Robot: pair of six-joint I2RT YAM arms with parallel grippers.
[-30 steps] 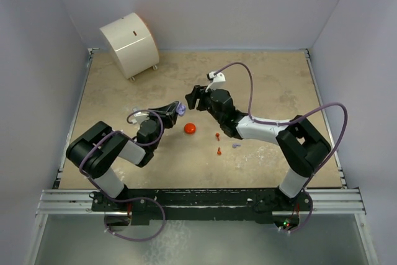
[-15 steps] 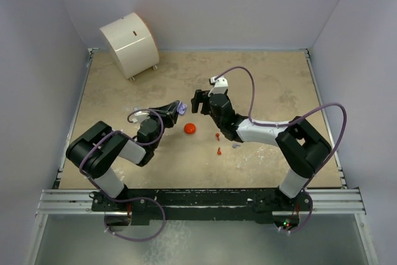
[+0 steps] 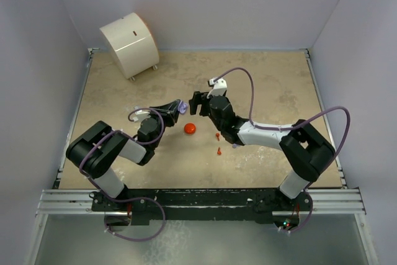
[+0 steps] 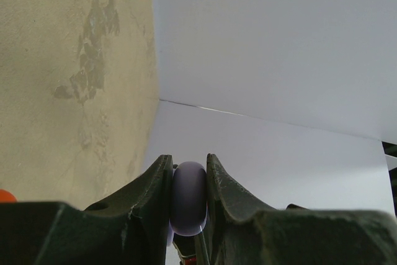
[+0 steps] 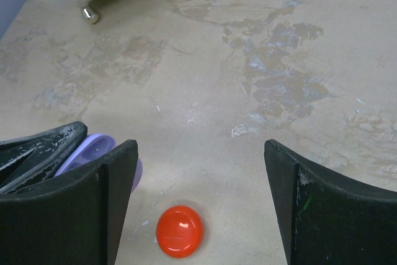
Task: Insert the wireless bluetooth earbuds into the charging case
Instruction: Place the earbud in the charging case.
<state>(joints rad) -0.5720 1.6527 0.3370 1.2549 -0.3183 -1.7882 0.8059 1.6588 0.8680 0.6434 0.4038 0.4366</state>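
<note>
My left gripper (image 3: 179, 107) is shut on a round lilac charging case (image 4: 188, 206), held edge-on well above the table. The lilac case also shows in the right wrist view (image 5: 93, 152). My right gripper (image 3: 197, 102) is open and empty, right beside the lilac case; in its own view the gripper (image 5: 198, 150) hangs above a closed red-orange case (image 5: 179, 231). The red-orange case (image 3: 190, 128) lies on the table. Two red-orange earbuds (image 3: 217, 135) (image 3: 219, 151) lie right of it. A lilac earbud is partly hidden; the right forearm covers part of it.
A large white cylinder on small feet (image 3: 129, 43) stands at the far left corner; its feet show in the right wrist view (image 5: 90, 14). White walls enclose the tan table (image 3: 279, 91) on three sides.
My right gripper has shifted slightly nearer and closer to the lilac case. Its forearm now partly covers the lilac earbud seen earlier. The left arm has not moved.
</note>
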